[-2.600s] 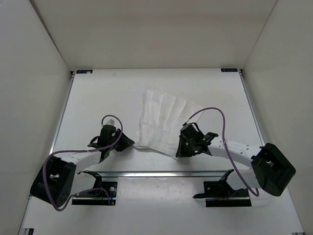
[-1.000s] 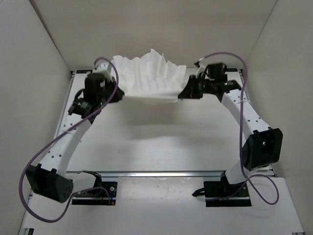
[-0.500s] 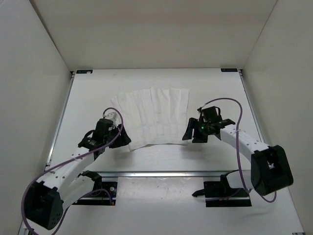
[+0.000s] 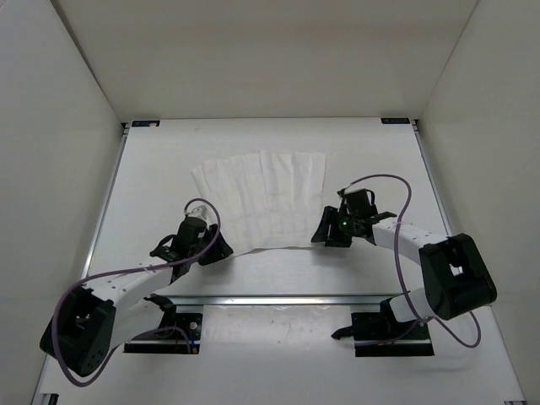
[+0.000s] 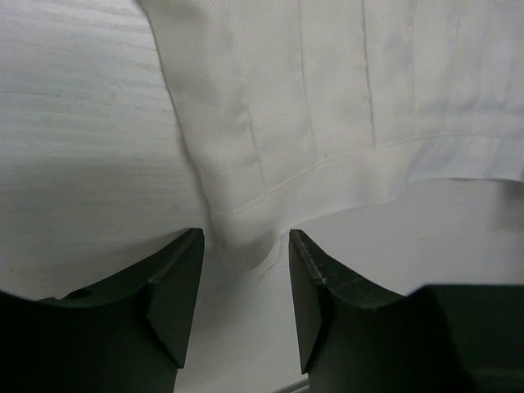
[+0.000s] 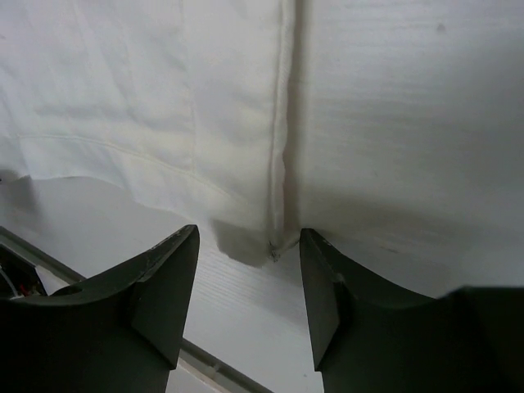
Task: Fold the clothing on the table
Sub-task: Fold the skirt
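Observation:
The white clothing (image 4: 263, 198) lies spread flat on the table (image 4: 371, 152), its parallel creases running front to back. My left gripper (image 4: 221, 251) sits at the cloth's near left corner. In the left wrist view its jaws stand open, and that corner (image 5: 246, 241) lies just beyond the tips, not pinched. My right gripper (image 4: 321, 233) is at the near right corner. The right wrist view shows its jaws open too, with the hemmed corner (image 6: 274, 237) resting on the table just ahead of them. Neither gripper holds anything.
A metal rail (image 4: 287, 298) crosses the table's near edge just behind both grippers. Black arm mounts (image 4: 164, 331) (image 4: 392, 329) sit below it. White walls enclose the table on three sides, with black brackets (image 4: 143, 123) (image 4: 395, 121) at the far corners.
A second ago both grippers held the cloth up in the air at the far side. They have laid it flat, let go and pulled back slightly toward the near edge.

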You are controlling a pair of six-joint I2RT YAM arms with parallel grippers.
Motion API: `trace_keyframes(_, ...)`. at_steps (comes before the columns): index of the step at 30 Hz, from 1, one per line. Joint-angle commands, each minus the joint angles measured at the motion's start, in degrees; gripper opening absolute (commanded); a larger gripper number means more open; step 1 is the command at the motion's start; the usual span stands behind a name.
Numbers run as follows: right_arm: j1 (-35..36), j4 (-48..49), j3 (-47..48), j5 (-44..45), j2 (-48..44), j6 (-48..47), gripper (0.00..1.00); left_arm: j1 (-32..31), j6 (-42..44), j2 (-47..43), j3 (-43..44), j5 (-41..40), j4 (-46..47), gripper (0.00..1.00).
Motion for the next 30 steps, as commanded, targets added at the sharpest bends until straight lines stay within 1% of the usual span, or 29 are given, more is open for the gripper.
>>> trace_keyframes(1, 1.5, 3.7, -0.3, 3.0, 3.0, 0.3, 0.51, -0.8, -2.6, 1.4, -1.8, -2.1, 4.1, 0.57)
trace_keyframes(3, 1.5, 4.3, -0.1, 2.3, 4.2, 0.6, 0.47, -1.2, -3.3, 2.5, -2.1, -1.9, 5.7, 0.56)
trace_keyframes(4, 1.9, 4.9, 0.6, 2.3, 5.6, 0.4, 0.38, -1.3, -3.0, 5.0, -1.2, -1.5, 6.4, 0.54)
trace_keyframes(5, 2.3, 4.5, 0.6, 2.3, 5.6, 0.4, 0.35, -1.3, -3.0, 5.6, -0.8, -1.4, 6.6, 0.53)
trace_keyframes(6, 2.2, 4.5, 1.0, 2.7, 5.8, 0.4, 0.31, -1.6, -2.8, 6.3, -0.6, -0.8, 6.6, 0.5)
trace_keyframes(7, 2.3, 4.3, 1.5, 2.6, 5.8, 0.1, 0.21, -1.8, -2.4, 7.8, 0.0, -0.9, 7.1, 0.41)
trace_keyframes(8, 1.8, 3.9, 1.8, 2.5, 5.6, -0.1, 0.01, -1.6, -1.6, 8.6, 1.0, -0.5, 7.0, 0.27)
trace_keyframes(10, 1.8, 2.6, 1.8, 2.3, 3.9, -0.4, 0.0, -1.7, -0.5, 9.3, 2.4, -0.3, 5.6, 0.03)
trace_keyframes(11, 1.7, 0.5, 2.3, 2.2, 3.2, -0.6, 0.0, -1.4, 0.3, 8.6, 2.6, 0.0, 3.8, 0.0)
trace_keyframes(13, 2.4, -4.1, 3.5, 2.8, -1.0, -1.8, 0.0, -1.0, 1.5, 5.9, 4.2, 0.3, 0.8, 0.0)
trace_keyframes(14, 2.7, -5.2, 3.9, 3.1, -1.9, -2.0, 0.0, -0.6, 2.2, 3.4, 5.1, 0.4, -1.7, 0.0)
trace_keyframes(16, 2.6, -10.9, 5.7, 2.6, -6.9, -3.4, 0.0, 0.1, 3.6, -1.1, 6.9, -0.1, -6.9, 0.0)
trace_keyframes(18, 2.7, -15.3, 6.8, 2.6, -10.7, -3.7, 0.0, 0.6, 4.9, -5.6, 10.4, -0.6, -14.4, 0.0)
trace_keyframes(20, 3.3, -18.6, 6.9, 2.7, -14.4, -4.3, 0.0, 1.0, 6.1, -10.5, 12.6, -0.5, -19.7, 0.0)
trace_keyframes(23, 4.9, -23.5, 5.2, 4.6, -21.2, -2.8, 0.0, 0.0, 6.8, -15.4, 14.6, 0.2, -27.7, 0.0)
trace_keyframes(27, 6.4, -27.8, 3.2, 4.9, -27.3, -0.3, 0.0, -1.8, 5.8, -19.0, 14.6, 2.2, -31.5, 0.0)
trace_keyframes(30, 7.3, -31.6, 1.6, 3.9, -31.6, 0.5, 0.0, -1.9, 5.8, -22.3, 14.7, 4.3, -35.3, 0.0)
